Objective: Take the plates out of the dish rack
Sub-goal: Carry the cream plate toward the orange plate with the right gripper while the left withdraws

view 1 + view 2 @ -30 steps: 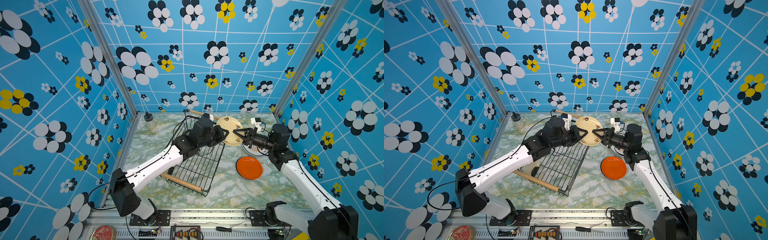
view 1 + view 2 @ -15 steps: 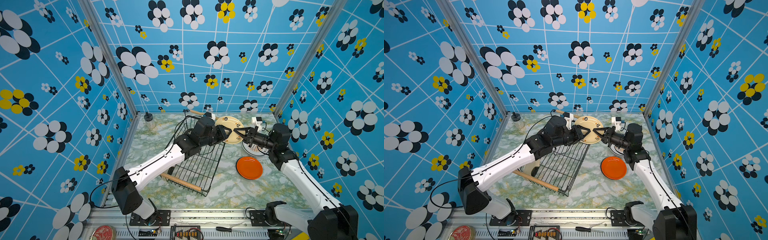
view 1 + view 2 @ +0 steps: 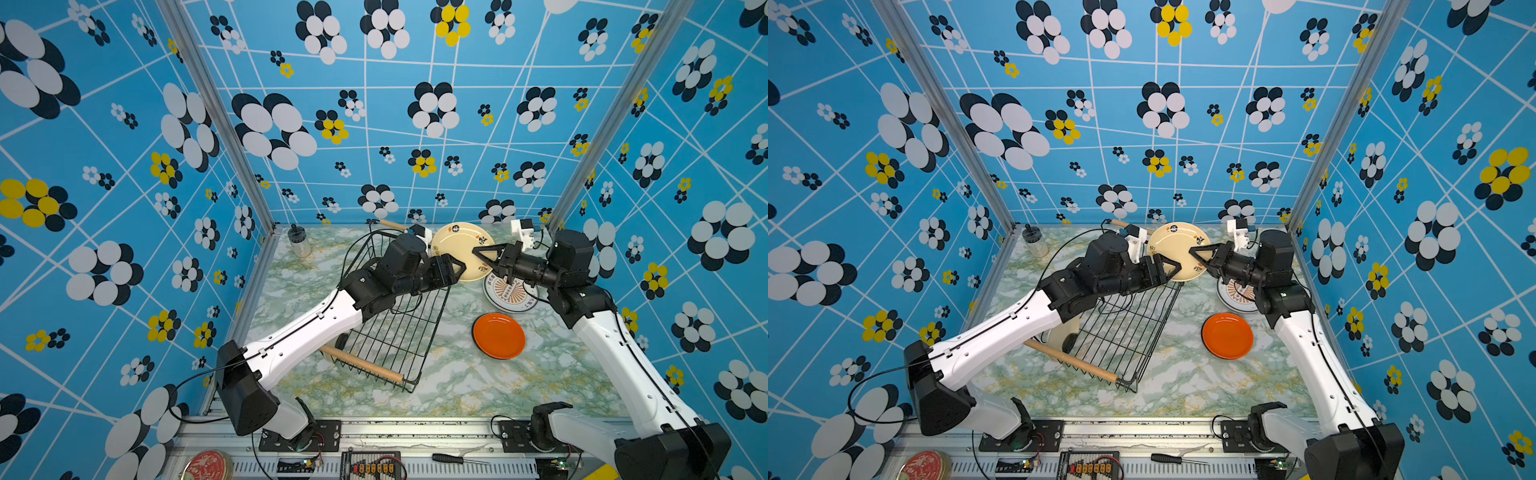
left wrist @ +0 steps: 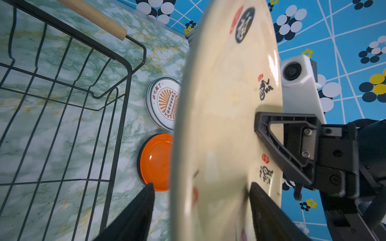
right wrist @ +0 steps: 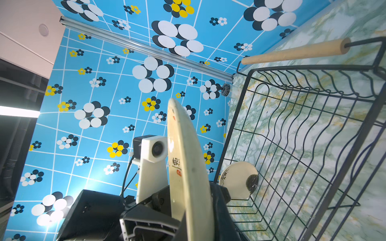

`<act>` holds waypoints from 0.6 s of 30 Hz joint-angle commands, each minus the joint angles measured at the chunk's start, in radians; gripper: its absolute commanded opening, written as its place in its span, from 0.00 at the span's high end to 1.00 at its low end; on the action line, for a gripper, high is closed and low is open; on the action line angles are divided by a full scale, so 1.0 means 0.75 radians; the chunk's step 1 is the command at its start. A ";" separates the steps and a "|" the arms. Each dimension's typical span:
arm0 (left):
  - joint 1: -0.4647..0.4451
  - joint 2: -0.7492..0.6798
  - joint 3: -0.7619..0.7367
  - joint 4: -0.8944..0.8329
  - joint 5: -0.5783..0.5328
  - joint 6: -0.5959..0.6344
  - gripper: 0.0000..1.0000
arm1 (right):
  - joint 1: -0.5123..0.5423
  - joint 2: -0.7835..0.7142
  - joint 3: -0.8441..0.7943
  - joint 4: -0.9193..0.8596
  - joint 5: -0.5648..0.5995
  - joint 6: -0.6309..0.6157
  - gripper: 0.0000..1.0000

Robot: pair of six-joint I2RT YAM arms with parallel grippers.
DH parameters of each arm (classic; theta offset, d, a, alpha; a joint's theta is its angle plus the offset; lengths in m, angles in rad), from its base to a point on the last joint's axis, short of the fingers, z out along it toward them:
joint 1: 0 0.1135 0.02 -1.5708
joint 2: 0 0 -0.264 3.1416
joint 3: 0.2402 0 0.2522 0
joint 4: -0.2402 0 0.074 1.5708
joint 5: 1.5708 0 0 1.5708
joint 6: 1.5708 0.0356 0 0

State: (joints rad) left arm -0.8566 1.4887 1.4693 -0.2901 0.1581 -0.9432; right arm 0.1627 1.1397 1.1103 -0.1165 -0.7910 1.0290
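The rack [image 3: 386,332] sits left of centre with a small plate [image 5: 236,179] in it, seemingly propped at the near corner under the left arm. At its far right corner the left gripper [image 3: 457,266] gapes around one edge of the cream plate [image 3: 457,243], while the right gripper [image 3: 480,257] pinches the opposite edge tight, holding it aloft. Right of these, a printed plate [image 3: 509,297] and an orange plate [image 3: 498,336] lie on the table [image 3: 457,386].

Marbled tabletop [image 3: 457,386]: dish rack [image 3: 395,332], orange plate [image 3: 498,336], printed plate stack [image 3: 510,296], jar [image 3: 298,243].
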 commanded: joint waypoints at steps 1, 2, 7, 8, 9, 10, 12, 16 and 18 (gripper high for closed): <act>0.020 -0.086 0.000 -0.098 -0.025 0.092 0.27 | -0.023 -0.008 0.072 -0.139 0.010 -0.128 1.00; 0.025 -0.096 -0.005 -0.099 -0.017 0.102 0.27 | -0.026 -0.006 0.080 -0.150 0.010 -0.137 1.00; 0.028 -0.140 0.007 -0.162 -0.014 0.154 0.25 | -0.051 -0.004 0.148 -0.284 0.036 -0.235 1.00; 0.031 -0.147 0.014 -0.190 -0.020 0.168 0.25 | -0.051 -0.002 0.170 -0.328 0.049 -0.269 1.00; 0.032 -0.154 0.016 -0.206 -0.023 0.180 0.25 | -0.051 -0.002 0.192 -0.374 0.065 -0.302 1.00; 0.035 -0.163 0.017 -0.227 -0.023 0.191 0.25 | -0.073 0.001 0.218 -0.428 0.086 -0.343 1.00; 0.045 -0.181 0.021 -0.281 -0.036 0.210 0.24 | -0.099 0.000 0.266 -0.524 0.129 -0.418 1.00; 0.072 -0.230 -0.015 -0.287 -0.031 0.206 0.25 | -0.117 -0.002 0.293 -0.589 0.147 -0.473 1.00; 0.074 -0.248 -0.019 -0.294 -0.050 0.207 0.25 | -0.119 -0.002 0.305 -0.624 0.181 -0.502 1.00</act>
State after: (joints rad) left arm -0.8104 1.3518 1.4612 -0.4812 0.1413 -0.8143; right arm 0.0795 1.1439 1.3128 -0.5098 -0.6952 0.7261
